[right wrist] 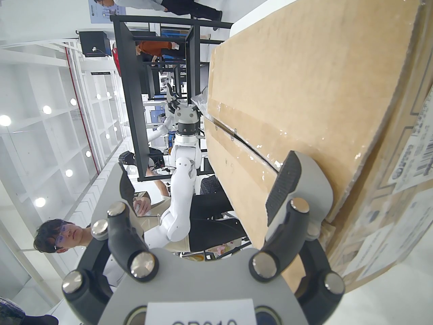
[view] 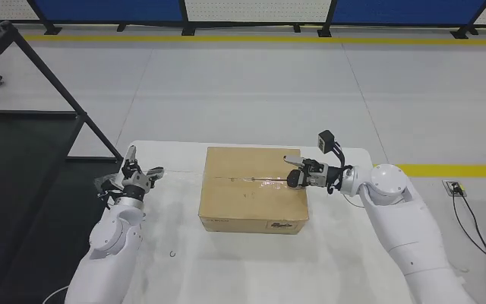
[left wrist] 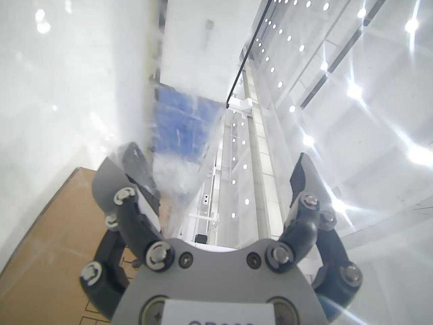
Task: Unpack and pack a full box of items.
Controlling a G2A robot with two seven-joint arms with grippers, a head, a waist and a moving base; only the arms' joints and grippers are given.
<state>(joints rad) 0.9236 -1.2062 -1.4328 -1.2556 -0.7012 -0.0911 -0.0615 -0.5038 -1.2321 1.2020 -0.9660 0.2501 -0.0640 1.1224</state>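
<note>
We find the box (view: 254,190) closed, its contents hidden. The right hand (view: 293,169) is spread wide at the top seam, empty. The left hand (view: 143,163) is likewise spread, with clear film (left wrist: 189,160) obscuring one finger.

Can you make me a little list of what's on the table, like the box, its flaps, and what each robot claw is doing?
Box: cardboard box, in the middle of the white table
Flaps: shut, with a seam across the top
Left claw: open, beside one end of the box, not touching it
Right claw: open, over the other end, one finger by the seam
Clear film: a crinkly bit by the left claw; cannot tell if it is held
</note>
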